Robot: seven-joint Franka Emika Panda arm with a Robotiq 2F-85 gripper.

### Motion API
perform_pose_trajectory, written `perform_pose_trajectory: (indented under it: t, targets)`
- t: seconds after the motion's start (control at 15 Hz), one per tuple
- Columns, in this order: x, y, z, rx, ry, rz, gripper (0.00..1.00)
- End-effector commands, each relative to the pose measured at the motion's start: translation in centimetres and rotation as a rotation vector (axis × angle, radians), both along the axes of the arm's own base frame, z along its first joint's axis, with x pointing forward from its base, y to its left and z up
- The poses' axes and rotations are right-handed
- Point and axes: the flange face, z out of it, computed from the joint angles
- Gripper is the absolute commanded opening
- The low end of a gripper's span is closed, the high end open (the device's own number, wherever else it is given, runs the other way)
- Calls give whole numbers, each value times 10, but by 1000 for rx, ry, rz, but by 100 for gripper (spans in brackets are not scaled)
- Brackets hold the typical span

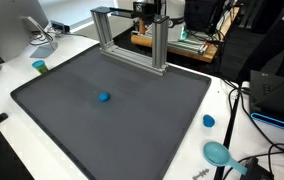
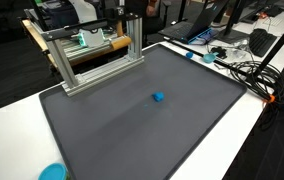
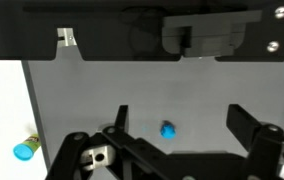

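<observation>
A small blue object lies alone near the middle of a dark grey mat; it also shows in an exterior view. In the wrist view my gripper is open and empty, high above the mat. The blue object appears between the two fingers, nearer the left one, far below them. I cannot make out the gripper in either exterior view.
An aluminium frame stands at the mat's back edge and crosses the top of the wrist view. On the white table lie a blue cap, a teal round object, a green cup and cables.
</observation>
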Motion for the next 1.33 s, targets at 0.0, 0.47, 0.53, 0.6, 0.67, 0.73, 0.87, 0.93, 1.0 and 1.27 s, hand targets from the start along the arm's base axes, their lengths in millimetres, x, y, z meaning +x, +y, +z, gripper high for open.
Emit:
perform_pose_trajectory:
  t: [0.0,0.47,0.53,0.6,0.67,0.73,0.87,0.93,1.0,1.27]
  targets:
    - [-51,25,7,55,-103,51,100]
    - [-70,52,-8,7,-90,141,100]
    - [-69,51,-7,8,-91,138,100]
    - [-67,51,-7,9,-89,136,100]
    - [-66,50,-7,9,-88,136,100]
    - [-65,51,-11,28,-99,116,100]
    - [-65,50,-14,37,-135,91,100]
    - [-65,48,-16,32,-154,77,100]
    - [-66,47,-18,36,-166,70,100]
    - [-75,41,-43,15,-151,49,100]
